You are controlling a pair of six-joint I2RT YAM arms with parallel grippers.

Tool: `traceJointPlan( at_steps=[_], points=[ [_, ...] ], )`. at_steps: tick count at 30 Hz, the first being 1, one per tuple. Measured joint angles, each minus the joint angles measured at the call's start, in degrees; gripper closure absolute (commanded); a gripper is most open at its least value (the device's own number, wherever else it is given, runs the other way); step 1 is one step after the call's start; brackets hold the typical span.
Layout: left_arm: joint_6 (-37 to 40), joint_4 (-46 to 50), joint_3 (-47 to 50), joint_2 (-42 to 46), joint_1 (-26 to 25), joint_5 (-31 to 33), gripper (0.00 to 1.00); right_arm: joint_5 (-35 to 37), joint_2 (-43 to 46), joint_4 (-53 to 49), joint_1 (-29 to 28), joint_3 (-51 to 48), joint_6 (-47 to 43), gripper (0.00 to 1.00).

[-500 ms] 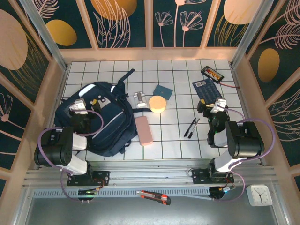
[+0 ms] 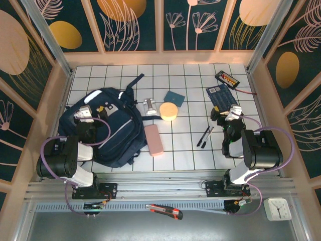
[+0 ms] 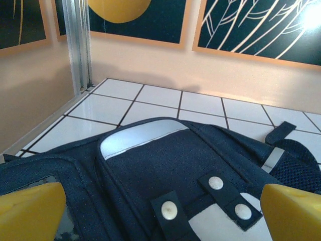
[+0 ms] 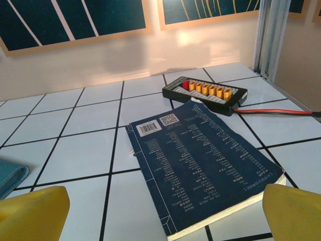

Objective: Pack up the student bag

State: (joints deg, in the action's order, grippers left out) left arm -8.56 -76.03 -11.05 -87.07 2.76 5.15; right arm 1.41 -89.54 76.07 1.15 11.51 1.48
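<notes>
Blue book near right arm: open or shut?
Shut. The blue book lies flat on the table, barcode cover facing up, pages stacked beneath it.

Black arms (image 2: 64,159) trail purple cables (image 2: 42,153); each hand (image 3: 160,213) has yellow fingertips (image 3: 30,211).

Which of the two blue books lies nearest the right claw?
The larger navy book, barcode on its cover, ahead of the right gripper; the smaller teal one lies by the orange disc.
</notes>
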Motion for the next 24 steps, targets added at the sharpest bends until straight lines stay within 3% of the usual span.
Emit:
traceJointPlan(
  at_steps=[16,24],
  points=[
    [-0.07,1.62,0.37,3.17,0.00,2.01,0.01,0.00,0.76,-3.13,1.16,0.92,0.66,0.01],
    [-3.15,21.77,-6.62,19.04,-0.07,8.90,0.01,0.44,10.88,-17.55,2.43,6.43,2.36,0.01]
  ],
)
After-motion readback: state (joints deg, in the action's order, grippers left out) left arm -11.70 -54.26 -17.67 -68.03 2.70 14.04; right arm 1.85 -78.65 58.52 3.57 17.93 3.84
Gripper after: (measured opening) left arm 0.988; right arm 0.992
